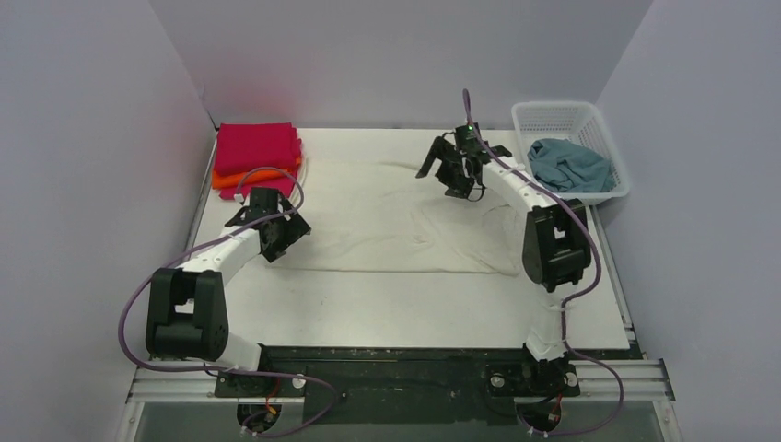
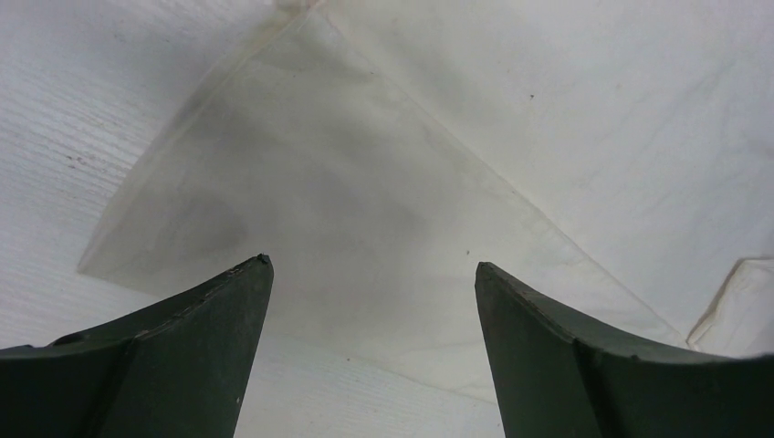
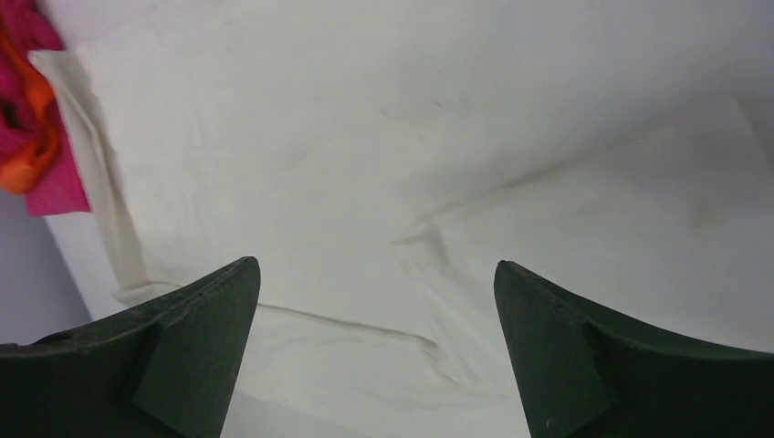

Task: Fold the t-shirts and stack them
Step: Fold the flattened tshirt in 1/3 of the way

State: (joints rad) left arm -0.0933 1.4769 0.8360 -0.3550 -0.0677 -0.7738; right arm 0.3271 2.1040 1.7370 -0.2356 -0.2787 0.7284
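A cream cotton t-shirt (image 1: 396, 221) lies spread flat across the middle of the white surface (image 1: 414, 304). The left jaws hang spread wide over its edge at 9 o'clock, and the right jaws hang spread wide over its far side at 1 o'clock; both are empty. Folded magenta-pink t-shirts (image 1: 258, 147) and an orange t-shirt (image 1: 226, 178) are stacked at 11 o'clock. A grey-blue t-shirt (image 1: 571, 166) sits crumpled in a white mesh basket (image 1: 562, 106) at 2 o'clock. For a clean fold, I'd judge both pinches should take matching edges and lift together
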